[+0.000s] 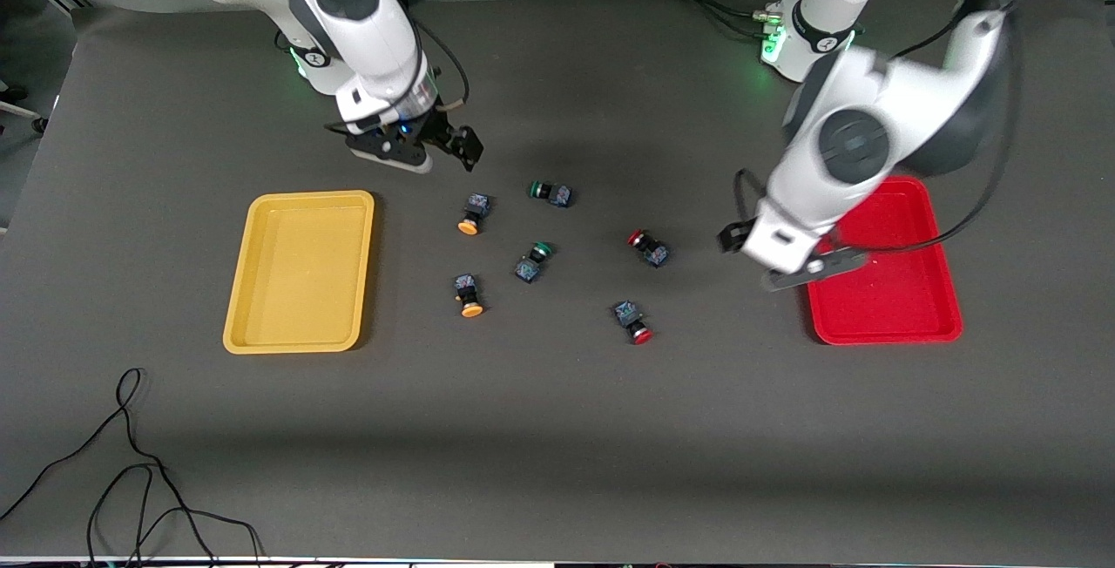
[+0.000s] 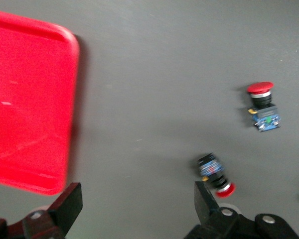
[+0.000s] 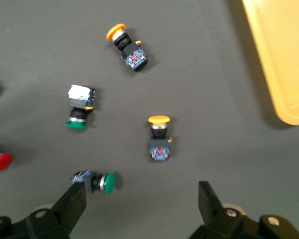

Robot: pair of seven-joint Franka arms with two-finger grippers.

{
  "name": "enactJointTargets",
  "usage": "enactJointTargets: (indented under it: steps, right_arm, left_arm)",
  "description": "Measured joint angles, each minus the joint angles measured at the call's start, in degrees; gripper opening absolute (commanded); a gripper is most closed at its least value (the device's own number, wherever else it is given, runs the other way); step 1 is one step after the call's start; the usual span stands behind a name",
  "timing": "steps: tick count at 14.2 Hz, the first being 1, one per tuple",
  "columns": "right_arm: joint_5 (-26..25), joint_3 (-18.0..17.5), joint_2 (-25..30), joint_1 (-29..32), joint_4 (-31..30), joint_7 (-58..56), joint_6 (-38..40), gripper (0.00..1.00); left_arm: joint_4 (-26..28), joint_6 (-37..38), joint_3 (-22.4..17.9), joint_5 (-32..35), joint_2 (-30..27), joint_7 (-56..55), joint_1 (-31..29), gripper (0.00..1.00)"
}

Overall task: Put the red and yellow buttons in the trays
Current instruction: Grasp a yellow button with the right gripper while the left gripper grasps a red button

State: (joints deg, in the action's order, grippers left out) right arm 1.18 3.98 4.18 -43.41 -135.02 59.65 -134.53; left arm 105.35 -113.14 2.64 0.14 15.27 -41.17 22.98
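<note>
Both trays empty: yellow plastic tray (image 1: pixel 299 271), rounded corners, raised rim, at right arm's end; glossy red tray (image 1: pixel 897 298) at left arm's end. Between them on dark matte surface (image 1: pixel 557 429): two orange-capped buttons (image 1: pixel 473 213) (image 1: pixel 469 295), two red-capped buttons (image 1: pixel 648 247) (image 1: pixel 632 321). Right gripper (image 1: pixel 444 145) jaws wide; left gripper (image 1: pixel 806 272) jaws wide over red tray's edge.

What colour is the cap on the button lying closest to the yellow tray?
Orange-yellow: the button nearest the yellow tray has an orange-yellow cap, clearest in the front view.
</note>
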Motion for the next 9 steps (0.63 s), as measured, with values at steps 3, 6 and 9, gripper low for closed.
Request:
enactJointTargets:
  steps: [3, 6, 9]
  right_arm:
    - [-0.2, 0.0, -8.7, 0.0, -3.2, 0.0, -11.6, 1.0]
    - [-0.2, 0.0, -17.4, 0.0, -3.0, 0.0, -17.5, 1.0]
    - [-0.3, -0.1, -21.5, -0.4, -2.6, 0.0, -19.5, 1.0]
  left_arm:
    - [1.8, -9.5, 0.0, -5.1, 5.6, -2.5, 2.7, 1.0]
    - [5.3, -17.5, 0.0, -6.6, 8.9, -5.0, 4.5, 0.98]
    - [7.7, -22.8, 0.0, -6.7, 11.3, -8.5, 6.8, 0.95]
